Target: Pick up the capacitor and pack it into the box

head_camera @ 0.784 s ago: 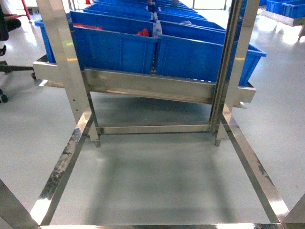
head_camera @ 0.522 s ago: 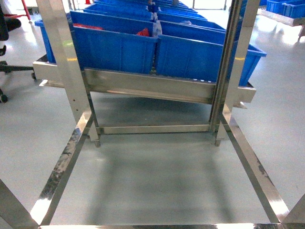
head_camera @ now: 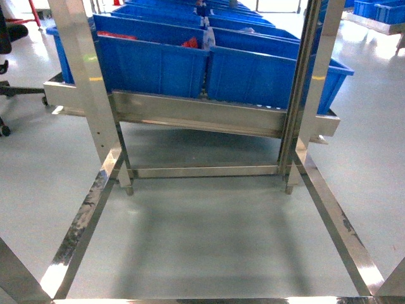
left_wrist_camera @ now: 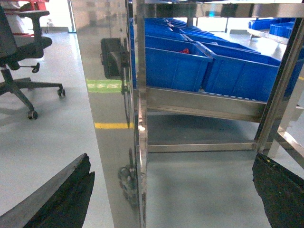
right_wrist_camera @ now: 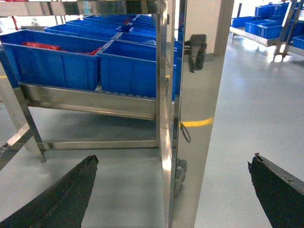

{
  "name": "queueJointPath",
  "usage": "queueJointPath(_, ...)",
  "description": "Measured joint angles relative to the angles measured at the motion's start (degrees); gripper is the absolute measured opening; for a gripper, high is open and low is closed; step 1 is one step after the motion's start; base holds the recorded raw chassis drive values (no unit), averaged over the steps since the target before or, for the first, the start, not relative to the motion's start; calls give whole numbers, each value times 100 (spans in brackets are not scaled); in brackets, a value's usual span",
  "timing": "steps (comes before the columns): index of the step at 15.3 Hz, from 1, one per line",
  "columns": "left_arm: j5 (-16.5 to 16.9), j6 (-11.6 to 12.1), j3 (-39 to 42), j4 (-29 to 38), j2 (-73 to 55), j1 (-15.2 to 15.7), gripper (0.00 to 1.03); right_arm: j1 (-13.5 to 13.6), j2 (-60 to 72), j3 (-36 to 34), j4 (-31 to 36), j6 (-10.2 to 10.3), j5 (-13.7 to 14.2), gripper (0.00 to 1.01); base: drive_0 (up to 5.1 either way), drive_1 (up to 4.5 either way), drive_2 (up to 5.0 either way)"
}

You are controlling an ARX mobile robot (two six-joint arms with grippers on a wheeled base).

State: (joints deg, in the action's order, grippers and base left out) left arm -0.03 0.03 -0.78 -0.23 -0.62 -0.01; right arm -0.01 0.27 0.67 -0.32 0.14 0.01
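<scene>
Neither the box nor any capacitor was in view from any camera; the task's things could not be located, so no pick had begun as far as could be judged. Head view showed a steel rack (head_camera: 95, 120) carrying blue bins (head_camera: 158, 63) on a sloped shelf, bare floor (head_camera: 202, 234) inside its lower frame, and no arm. Left gripper (left_wrist_camera: 166, 190) hung with jaws spread wide and nothing between them, a rack post (left_wrist_camera: 114, 118) directly ahead between the fingers. Right gripper (right_wrist_camera: 171, 190) likewise stood open and empty, with another post (right_wrist_camera: 190, 118) ahead of it. Red items (head_camera: 190, 43) lay in one bin; too small to identify. Risks, as judgement: both wrists faced steel uprights closely, so any forward advance of base or arms could strike a post or straddle it with the open fingers. A reach toward the bins would have to clear the uprights. With the box unseen, mistaking a blue bin for it was possible. An office chair (left_wrist_camera: 23, 52) stood to the left, a hazard if the base turned that way.
</scene>
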Motion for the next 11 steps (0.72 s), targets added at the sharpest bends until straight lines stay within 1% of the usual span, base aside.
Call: queueJointPath(11,-7,4,0,-7,0,0,98,0,0,0,-7,2,4,98,0,0,0)
